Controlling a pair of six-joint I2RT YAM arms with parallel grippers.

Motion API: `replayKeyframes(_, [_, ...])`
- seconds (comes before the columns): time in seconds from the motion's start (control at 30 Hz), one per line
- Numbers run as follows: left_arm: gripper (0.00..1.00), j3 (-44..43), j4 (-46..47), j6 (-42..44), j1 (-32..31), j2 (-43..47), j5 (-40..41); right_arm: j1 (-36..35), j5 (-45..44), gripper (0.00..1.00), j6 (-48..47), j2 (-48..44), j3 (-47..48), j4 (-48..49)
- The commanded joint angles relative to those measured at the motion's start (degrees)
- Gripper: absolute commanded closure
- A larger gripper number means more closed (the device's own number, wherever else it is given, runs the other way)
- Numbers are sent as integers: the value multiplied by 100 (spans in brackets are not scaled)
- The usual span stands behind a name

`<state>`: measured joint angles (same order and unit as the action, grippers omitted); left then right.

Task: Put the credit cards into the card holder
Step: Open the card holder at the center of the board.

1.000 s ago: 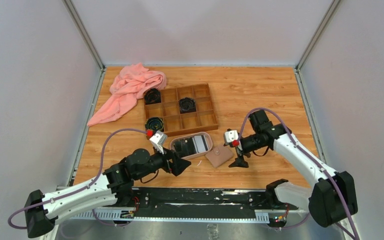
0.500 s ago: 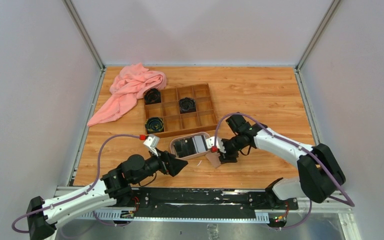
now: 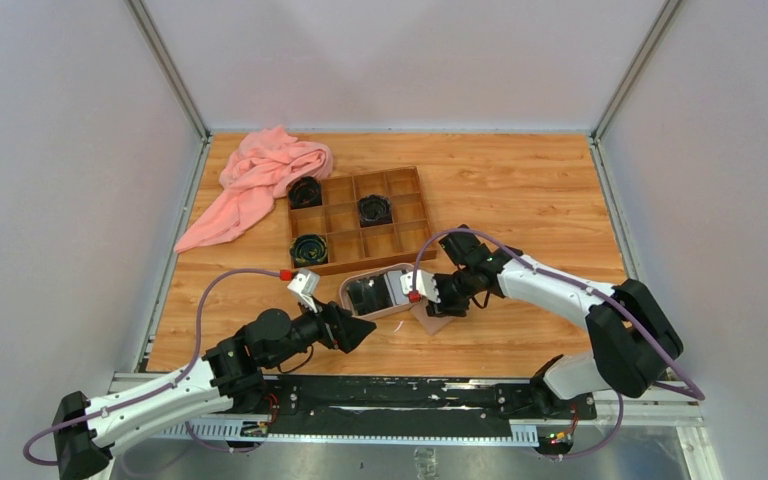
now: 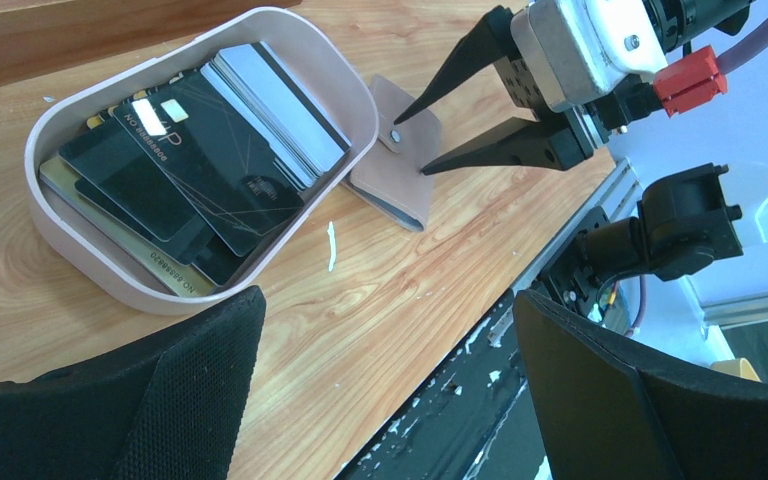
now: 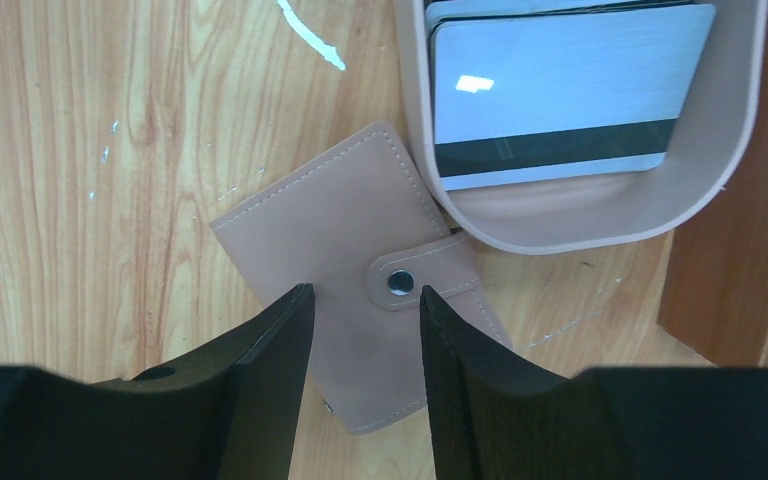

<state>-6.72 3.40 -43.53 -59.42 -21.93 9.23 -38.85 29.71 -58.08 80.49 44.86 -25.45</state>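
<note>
We see the oval tray (image 4: pixel 356 92) at the near side of the table (image 3: pixel 520 190), and it holds all the cards (image 4: pixel 200 170) in a loose stack. Black cards are fanned on top. A silver-grey card with a dark stripe lies at the end nearest the card holder, and a gold-edged one shows at the bottom.

The card holder (image 5: pixel 332 262) lies flat on the table, closed, with its snap button (image 5: pixel 399 282) fastened. One corner touches the tray's rounded end, and no card is in it that we can see.

The right gripper (image 5: pixel 363 295) is right over the card holder, its fingers (image 5: pixel 270 370) partly apart on either side of the snap tab. They pinch nothing (whether the tips touch the leather we cannot tell). The left gripper (image 4: pixel 385 300) sits on the near side of the tray, spread wide and holding nothing.

Behind the tray is the wooden box (image 3: pixel 415 238). One black coil (image 3: pixel 375 210) sits in its middle compartment and another (image 3: pixel 310 247) in its near-left one. A third (image 3: pixel 305 191) is at the far-left corner, next to a pink cloth (image 3: pixel 260 180).
</note>
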Motion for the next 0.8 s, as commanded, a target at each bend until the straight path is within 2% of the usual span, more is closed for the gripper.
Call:
replayKeyframes(0.0, [2,62,174,-20,-44,22,129,-75,-148,53,195,49,197,86])
replayKeyframes(0.33, [2,81,166,-24,-43,58,114,-209,-496,55,253,422,212,222])
replayKeyframes(0.47, [2,97,170,-33,-42,87,84,-222,-633,61,272,543,203,224])
replayKeyframes(0.77, [2,160,164,-66,-43,207,26,-214,-821,85,397,385,198,222])
